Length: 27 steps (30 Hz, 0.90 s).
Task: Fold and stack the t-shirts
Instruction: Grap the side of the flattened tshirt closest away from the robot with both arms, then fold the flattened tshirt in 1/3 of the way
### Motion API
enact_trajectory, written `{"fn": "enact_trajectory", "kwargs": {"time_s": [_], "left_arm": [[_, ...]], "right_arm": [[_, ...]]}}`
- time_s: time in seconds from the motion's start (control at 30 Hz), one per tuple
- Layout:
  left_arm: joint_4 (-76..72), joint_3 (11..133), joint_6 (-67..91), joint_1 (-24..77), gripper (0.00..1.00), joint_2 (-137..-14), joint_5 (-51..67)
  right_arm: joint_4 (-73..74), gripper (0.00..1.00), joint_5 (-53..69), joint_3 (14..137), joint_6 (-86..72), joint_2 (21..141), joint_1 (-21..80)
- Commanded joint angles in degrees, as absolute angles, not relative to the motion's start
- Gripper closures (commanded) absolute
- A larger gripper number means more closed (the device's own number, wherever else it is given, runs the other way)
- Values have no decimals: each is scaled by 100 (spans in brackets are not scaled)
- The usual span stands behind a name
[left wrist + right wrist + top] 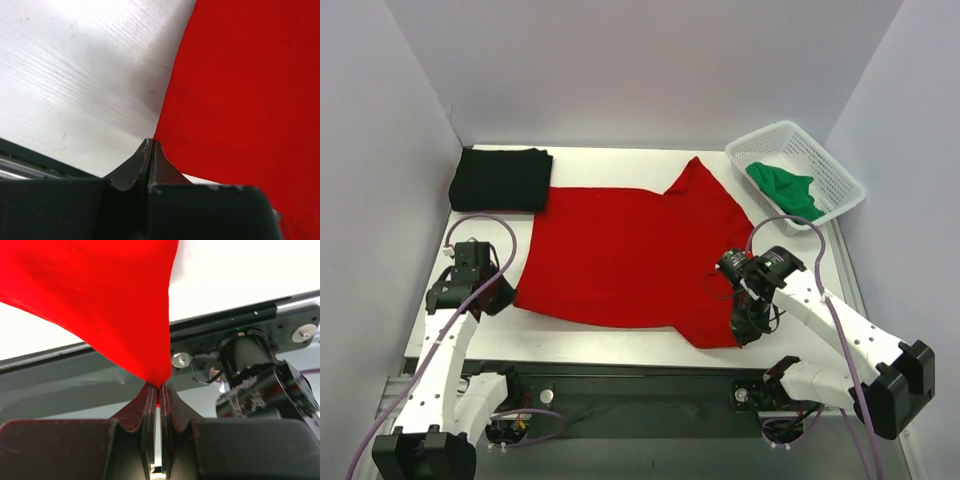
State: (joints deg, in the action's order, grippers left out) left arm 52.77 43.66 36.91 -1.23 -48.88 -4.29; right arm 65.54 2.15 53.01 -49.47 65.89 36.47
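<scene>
The red t-shirt (620, 255) lies spread across the middle of the desk (590, 345), with a bare strip left along the near edge. The left tool (150, 144) is pinched on its near-left corner. The right tool (159, 390) clamps the near-right corner and holds it raised. At the far left, the folded black t-shirt (502, 180) lies just beside it. At the far right, the white basket (817, 155) holds the green t-shirt (785, 190).
</scene>
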Motion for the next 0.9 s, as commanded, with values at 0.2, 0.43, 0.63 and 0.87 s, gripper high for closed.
{"fn": "enact_trajectory", "kwargs": {"time_s": [0.2,0.43,0.63,0.87], "left_arm": [[6485,4877,3806,-167,100,-4272,-676],[6576,4755,3990,-167,100,-4043,-475],[5698,4667,3982,-167,100,-4605,-106],[4800,4746,3946,-167,100,-5352,263]], "right_arm": [[7883,100,193,5502,-5203,5907,3771],[7832,100,220,5905,-5230,5950,3771],[7332,100,88,6380,-4844,6565,3288],[6689,100,141,6960,-4053,7258,2409]]}}
